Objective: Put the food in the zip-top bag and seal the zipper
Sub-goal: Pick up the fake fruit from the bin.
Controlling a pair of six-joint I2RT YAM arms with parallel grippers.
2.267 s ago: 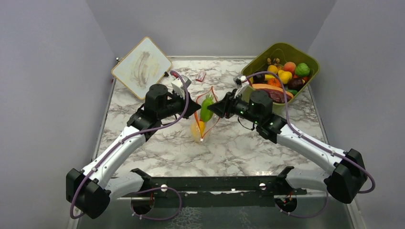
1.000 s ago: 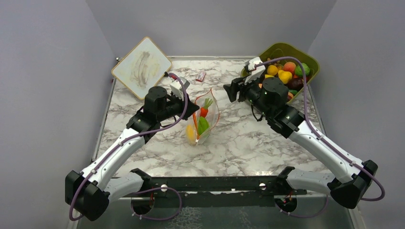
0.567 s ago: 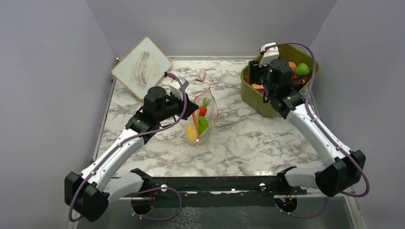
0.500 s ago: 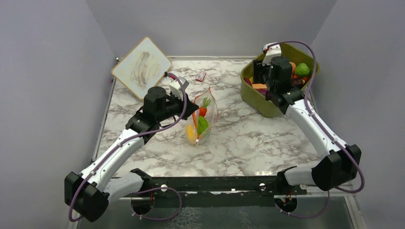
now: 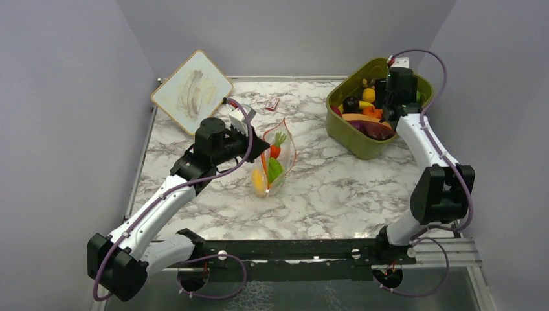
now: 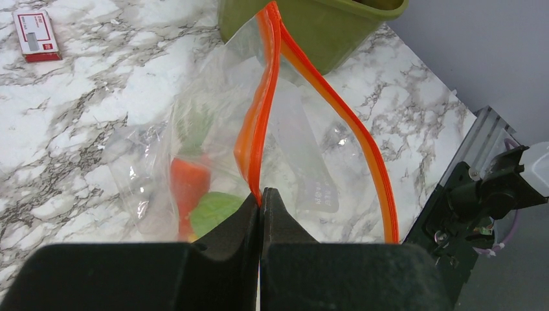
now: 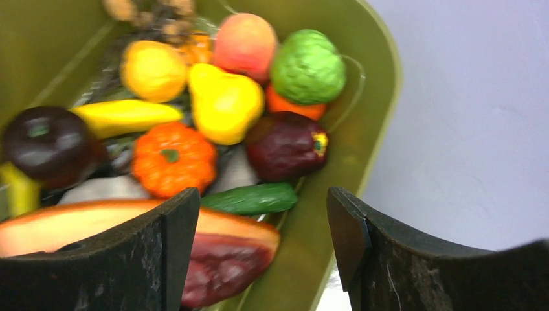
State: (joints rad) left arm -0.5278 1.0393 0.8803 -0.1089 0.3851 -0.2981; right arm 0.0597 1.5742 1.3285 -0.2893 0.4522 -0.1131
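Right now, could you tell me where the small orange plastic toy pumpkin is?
In the right wrist view, the pumpkin lies in the olive-green plastic tub on the robot's far right, beside the yellow toy pear and the green toy cucumber.

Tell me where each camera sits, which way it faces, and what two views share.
Top external: above and behind the arms, looking down on the table; both arms show.
Left wrist: looking past the left claw, shut on the zipper, at the zip-top bag.
Right wrist: looking past the open right claw into the tub of food.
Shared: all three show the tub.
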